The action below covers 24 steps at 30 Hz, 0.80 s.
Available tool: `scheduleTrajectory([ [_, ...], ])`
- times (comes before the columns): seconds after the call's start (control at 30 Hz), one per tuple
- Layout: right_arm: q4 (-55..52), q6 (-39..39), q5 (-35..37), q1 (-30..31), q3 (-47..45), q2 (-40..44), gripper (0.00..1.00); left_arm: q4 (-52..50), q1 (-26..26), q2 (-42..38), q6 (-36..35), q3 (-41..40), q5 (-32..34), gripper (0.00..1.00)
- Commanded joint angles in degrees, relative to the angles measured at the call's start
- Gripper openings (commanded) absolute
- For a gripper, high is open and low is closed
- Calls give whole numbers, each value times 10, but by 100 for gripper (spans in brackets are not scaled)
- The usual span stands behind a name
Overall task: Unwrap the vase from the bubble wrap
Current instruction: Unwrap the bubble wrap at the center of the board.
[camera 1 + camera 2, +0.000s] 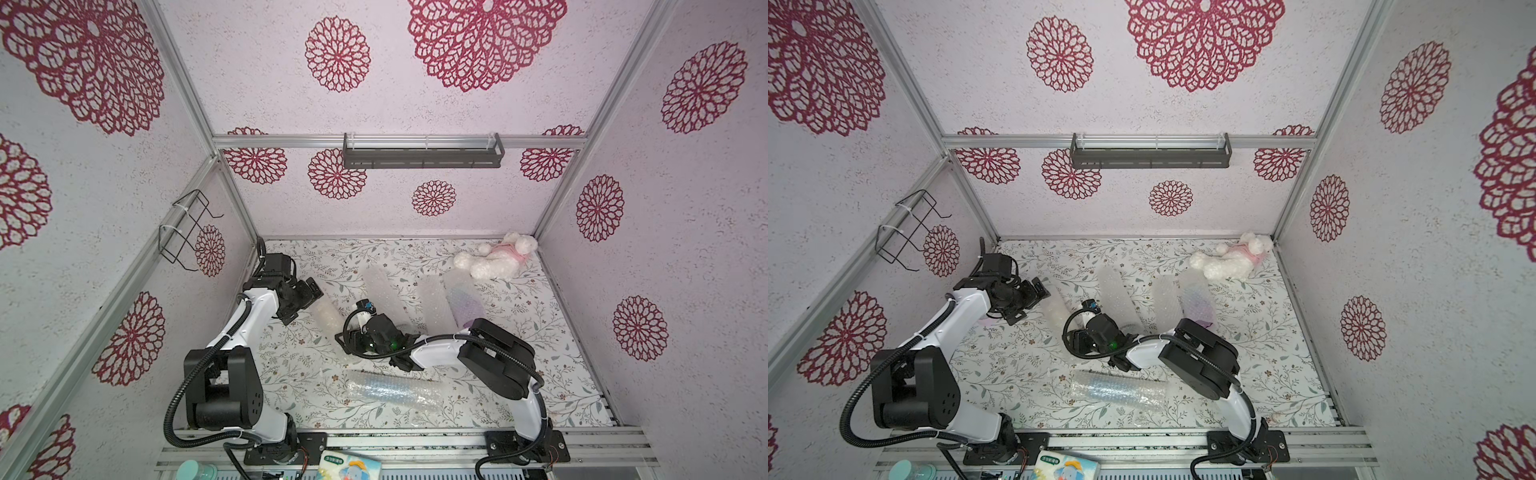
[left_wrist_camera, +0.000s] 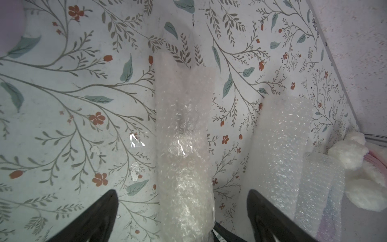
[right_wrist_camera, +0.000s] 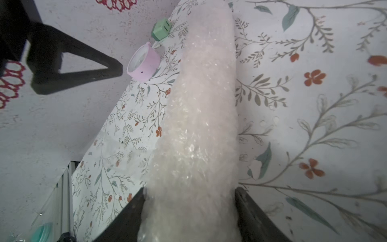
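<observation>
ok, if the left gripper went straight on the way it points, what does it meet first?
Most likely the bubble-wrapped bundle: it lies between the open fingers of the left gripper and runs on ahead along that line. How high the gripper sits above it is unclear.

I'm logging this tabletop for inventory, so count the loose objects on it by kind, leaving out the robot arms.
bubble wrap bundles: 5
plush toy: 1
pink alarm clock: 1
green cube: 1
Total: 8
</observation>
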State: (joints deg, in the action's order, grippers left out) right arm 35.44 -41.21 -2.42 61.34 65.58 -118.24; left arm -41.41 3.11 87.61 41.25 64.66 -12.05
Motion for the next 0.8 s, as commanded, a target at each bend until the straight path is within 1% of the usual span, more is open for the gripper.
scheduleTrajectory([
  [0.0, 66, -14, -1, 5, 47, 9, 72, 18, 12, -12, 4, -12, -24, 99],
  [0.17, -27, 87, 72, 8, 80, 29, 79, 22, 23, -17, 4, -18, -36, 99],
  [0.33, -88, 178, 125, 10, 78, 67, 79, 23, 26, -24, 5, -21, -39, 99],
  [0.5, -145, 279, 167, 18, 63, 102, 77, 25, 28, -25, 14, -23, -55, 100],
  [0.63, -173, 342, 191, 36, 52, 122, 70, -3, 35, -15, 23, -9, -30, 99],
  [0.77, -185, 396, 196, 58, 50, 125, 68, -12, 38, -9, 27, -4, -18, 99],
])
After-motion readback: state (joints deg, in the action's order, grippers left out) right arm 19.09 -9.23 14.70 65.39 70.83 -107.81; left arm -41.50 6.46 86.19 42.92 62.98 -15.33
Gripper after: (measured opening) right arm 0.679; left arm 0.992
